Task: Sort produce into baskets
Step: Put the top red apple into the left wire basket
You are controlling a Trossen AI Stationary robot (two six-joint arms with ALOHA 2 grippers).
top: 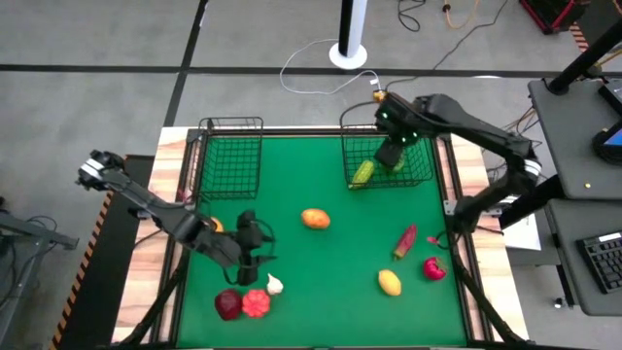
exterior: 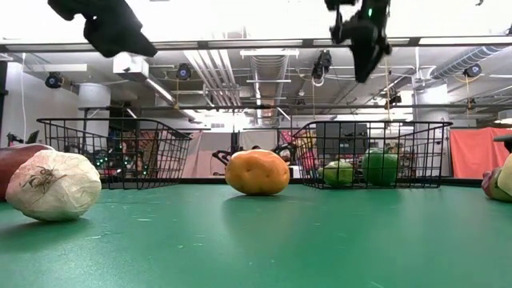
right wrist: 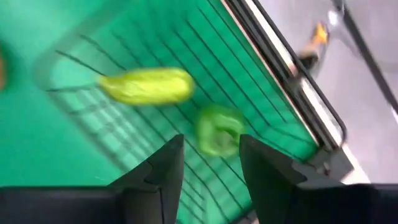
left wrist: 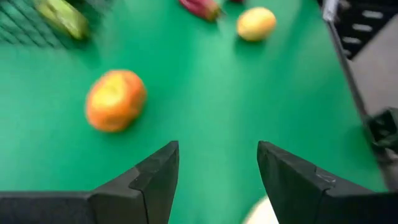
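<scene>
Your left gripper [top: 255,255] hovered spread and empty above bare green mat just beyond the garlic [top: 275,284], while your right gripper [top: 392,156] hung parted, empty, over the right basket [top: 420,173] holding two green pieces.

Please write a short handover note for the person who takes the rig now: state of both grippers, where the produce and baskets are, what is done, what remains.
Left gripper: open, empty, above the mat near the white piece, the red piece and the dark maroon piece.
Right gripper: open, empty, over the right basket.
Done: two green pieces in the right basket, a long yellow-green one and a rounder one.
Left basket: no produce seen inside.
Left on the mat: the orange piece, the long maroon piece, the small red piece, the yellow piece, plus the three near the left gripper.
</scene>
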